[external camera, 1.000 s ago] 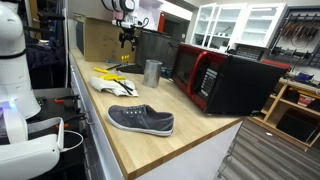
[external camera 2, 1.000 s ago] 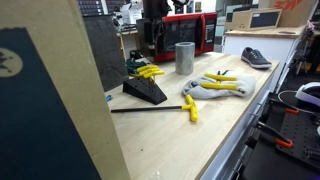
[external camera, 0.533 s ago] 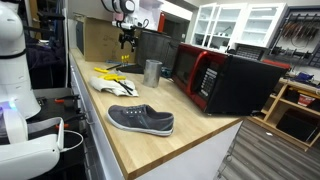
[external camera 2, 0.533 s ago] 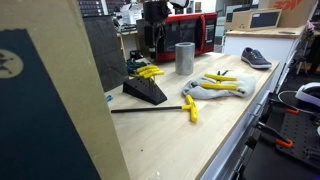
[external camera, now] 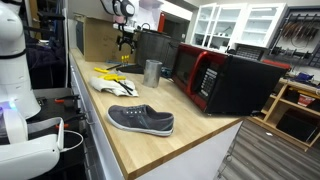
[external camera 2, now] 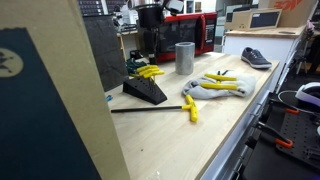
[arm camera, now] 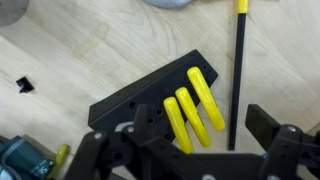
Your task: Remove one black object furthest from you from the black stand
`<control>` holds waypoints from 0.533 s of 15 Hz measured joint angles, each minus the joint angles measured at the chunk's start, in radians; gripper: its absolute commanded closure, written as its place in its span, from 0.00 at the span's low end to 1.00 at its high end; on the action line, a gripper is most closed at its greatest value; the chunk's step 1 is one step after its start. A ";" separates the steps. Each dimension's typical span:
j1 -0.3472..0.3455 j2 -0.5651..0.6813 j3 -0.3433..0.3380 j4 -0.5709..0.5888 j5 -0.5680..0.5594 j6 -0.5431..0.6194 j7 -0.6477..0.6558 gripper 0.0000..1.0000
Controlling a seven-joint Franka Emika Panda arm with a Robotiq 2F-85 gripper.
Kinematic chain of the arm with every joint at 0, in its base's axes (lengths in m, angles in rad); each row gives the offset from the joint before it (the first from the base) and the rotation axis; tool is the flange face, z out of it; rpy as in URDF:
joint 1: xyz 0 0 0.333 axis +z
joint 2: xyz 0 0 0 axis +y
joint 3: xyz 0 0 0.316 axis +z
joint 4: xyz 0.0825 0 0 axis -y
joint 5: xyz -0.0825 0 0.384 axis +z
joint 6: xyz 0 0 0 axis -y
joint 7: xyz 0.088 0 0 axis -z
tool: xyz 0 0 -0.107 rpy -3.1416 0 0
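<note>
A black wedge-shaped stand [arm camera: 120,105] holds three yellow-handled tools [arm camera: 190,105] side by side. It stands near the back of the wooden bench in the first exterior view and nearer the camera in the second. My gripper [arm camera: 205,125] hangs above the stand with its fingers wide apart and nothing between them. It also shows in both exterior views [external camera 2: 148,50] [external camera: 126,40], clear of the handles. No black object is visible in the stand; only the yellow handles [external camera 2: 150,71] show.
A loose black rod with a yellow handle [external camera 2: 150,108] lies beside the stand. A metal cup [external camera 2: 185,57], grey-white gloves [external camera 2: 215,87], a grey shoe [external camera: 140,120] and a red and black microwave [external camera: 225,80] share the bench.
The gripper has shifted slightly above the stand. Nothing on the bench has moved.
</note>
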 measured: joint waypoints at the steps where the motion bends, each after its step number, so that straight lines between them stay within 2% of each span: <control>1: 0.000 0.015 0.001 0.015 -0.004 -0.009 -0.025 0.00; 8: -0.007 0.104 0.001 0.123 -0.022 -0.071 -0.121 0.00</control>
